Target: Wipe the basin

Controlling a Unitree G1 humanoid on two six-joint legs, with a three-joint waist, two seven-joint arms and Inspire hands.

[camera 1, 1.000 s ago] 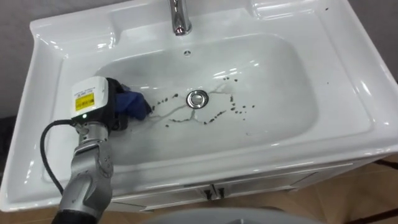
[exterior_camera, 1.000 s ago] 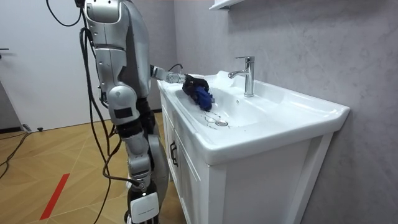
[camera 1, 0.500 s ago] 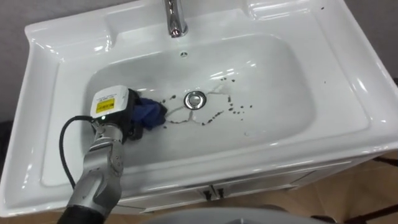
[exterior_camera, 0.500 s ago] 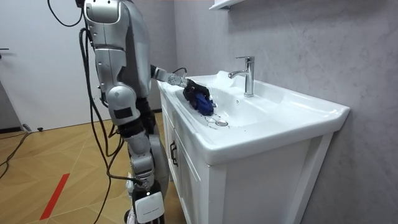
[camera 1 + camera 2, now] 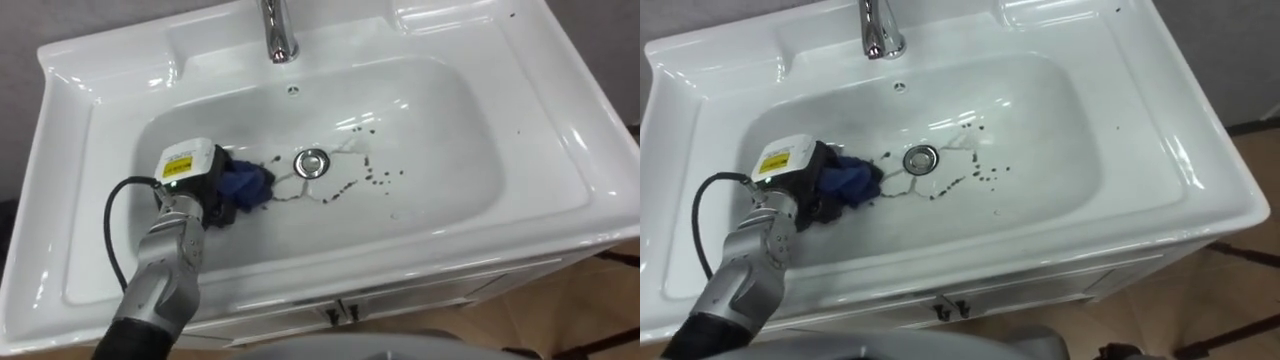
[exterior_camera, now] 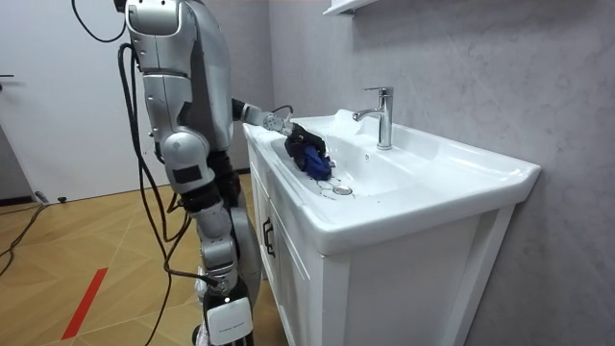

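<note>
The white basin (image 5: 470, 140) (image 5: 1080, 130) (image 6: 423, 168) has a chrome drain (image 5: 312, 162) (image 5: 921, 158) at its middle, with dark specks and thin streaks (image 5: 368, 175) (image 5: 975, 172) scattered around and to the right of it. My left hand (image 5: 192, 178) (image 5: 792, 172) (image 6: 298, 136) is down in the bowl just left of the drain, shut on a blue cloth (image 5: 244, 184) (image 5: 848, 180) (image 6: 313, 160) that bulges out toward the drain and rests on the basin floor.
A chrome tap (image 5: 277, 30) (image 5: 878, 28) (image 6: 381, 115) stands on the back rim. The basin tops a white cabinet (image 6: 384, 288) with a door handle (image 5: 337, 313), against a grey wall. I stand at the cabinet's front, on a wooden floor (image 6: 86, 279).
My left hand has slid the blue cloth to the right across the basin floor, from the left side up close to the drain.
</note>
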